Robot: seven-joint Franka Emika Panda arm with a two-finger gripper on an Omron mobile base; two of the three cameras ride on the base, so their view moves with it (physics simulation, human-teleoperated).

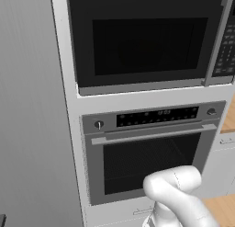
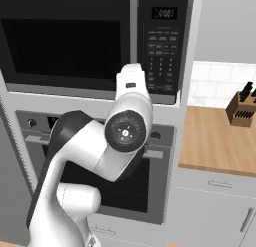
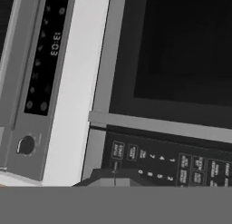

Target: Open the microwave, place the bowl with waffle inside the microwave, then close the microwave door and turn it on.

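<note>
Pincer (image 3: 114,177) shut, empty, tips right at the keypad (image 3: 167,162) of the microwave (image 1: 147,42), built in above the oven (image 1: 151,152). Door (image 1: 142,40) closed; bar handle (image 1: 218,40) upright beside the keypad. Best pressed squarely on the start button, gently, without sliding onto neighbouring keys.

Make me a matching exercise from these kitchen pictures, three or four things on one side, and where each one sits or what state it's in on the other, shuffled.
Things:
1. microwave door
2. oven
3. knife block
4. pincer

Places or states:
A. on the wooden counter
B. shut, at the microwave keypad
C. closed, handle upright
D. below the microwave

Pairs: 1-C, 2-D, 3-A, 4-B
</note>
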